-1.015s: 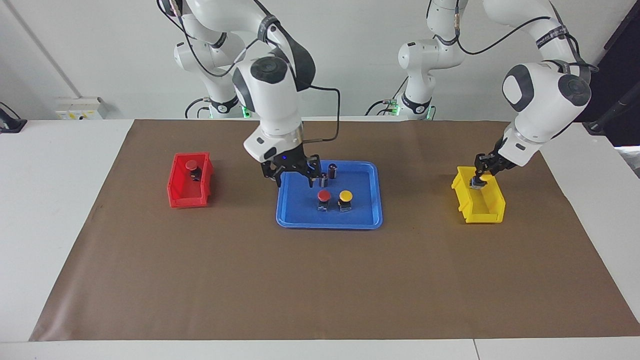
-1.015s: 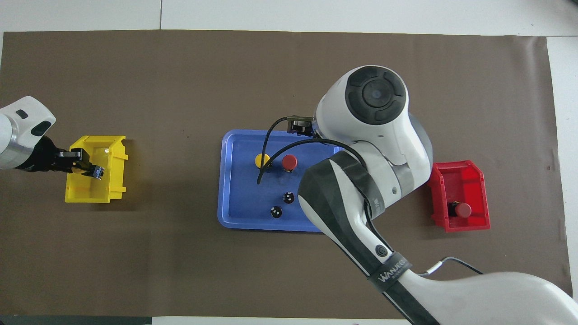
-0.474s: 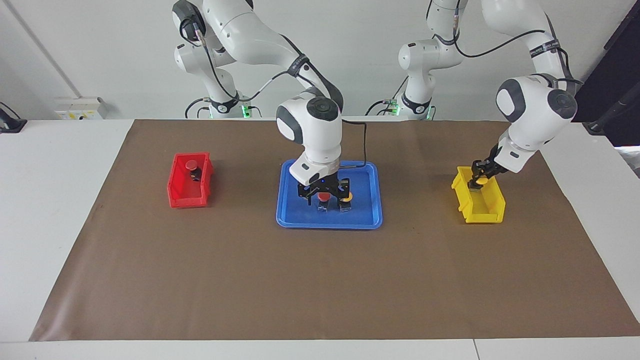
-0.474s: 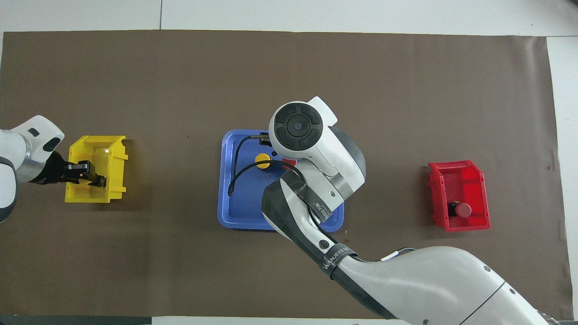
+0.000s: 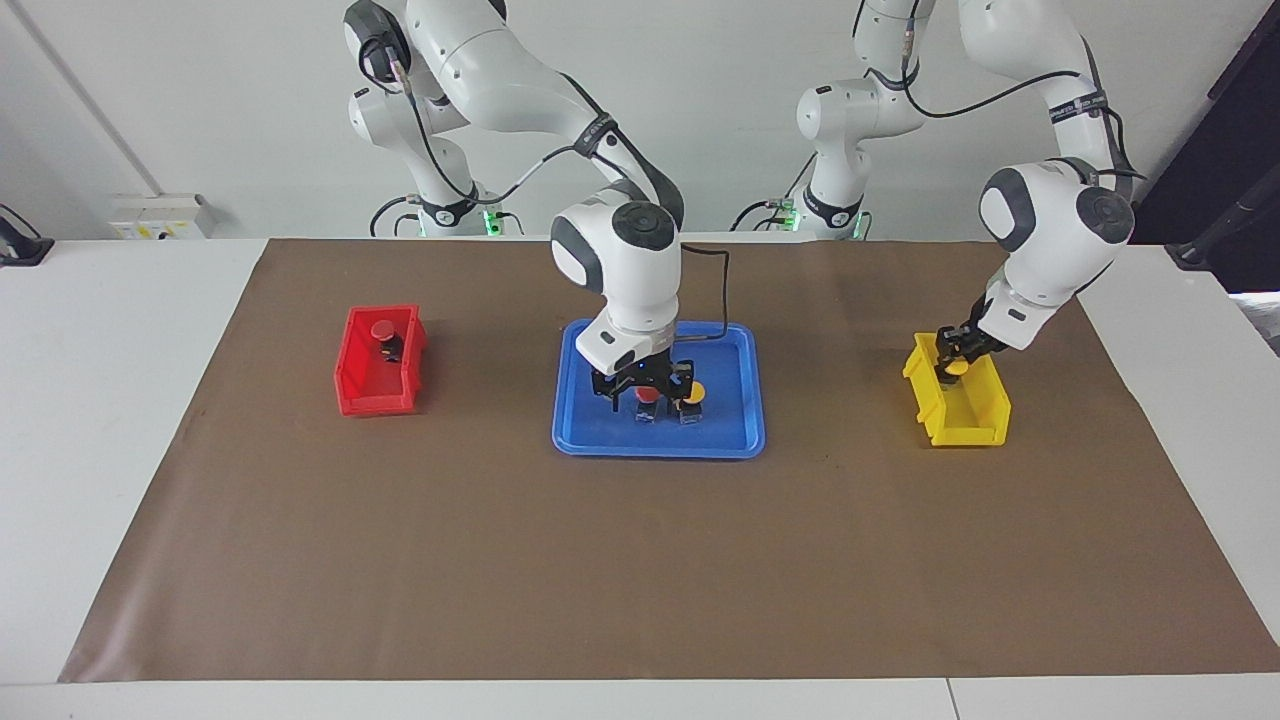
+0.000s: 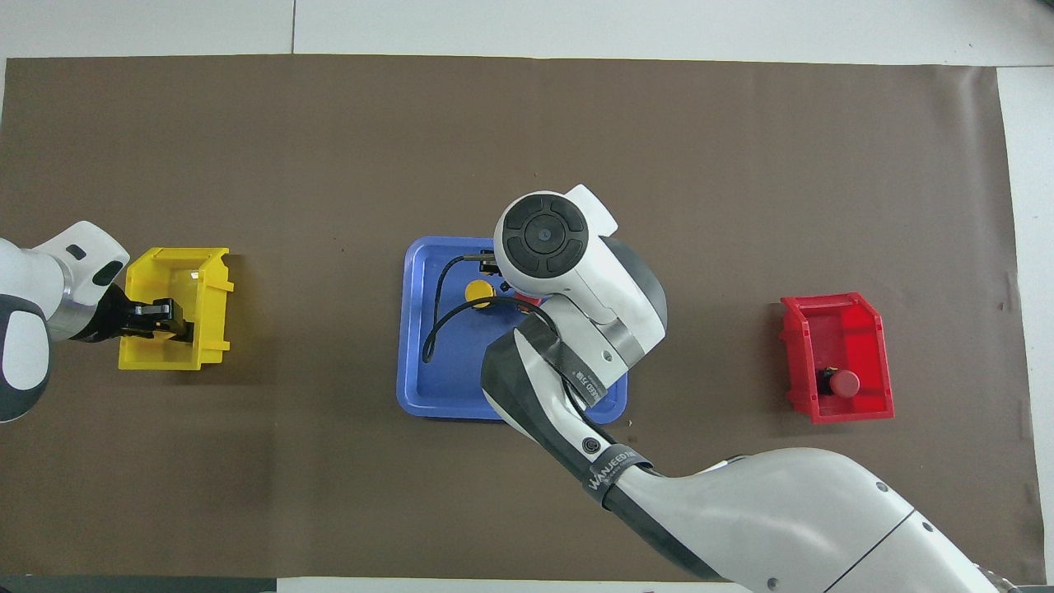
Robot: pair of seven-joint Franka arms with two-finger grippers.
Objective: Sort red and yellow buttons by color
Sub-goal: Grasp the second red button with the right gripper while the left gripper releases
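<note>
Red button [image 5: 648, 394] in blue tray [image 5: 590, 430] between open right claw [image 5: 645, 386] tips, left claw [image 5: 951, 362] gripping yellow button [image 5: 957, 366] over yellow bin [image 5: 975, 420]

One high camera faces the robots, another looks steeply down; both share the blue tray [image 5: 735, 440]

Robot lab — twin arms [image 5: 620, 250], papered table [image 5: 640, 560], bare wall.

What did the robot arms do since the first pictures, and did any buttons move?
The right tool swung in from the red bin's side over the red button in the blue tray and came down around it, not yet gripping. The left tool, shut on a yellow button, sank a little into the yellow bin. The tray's yellow button and the red bin's button stayed put.
</note>
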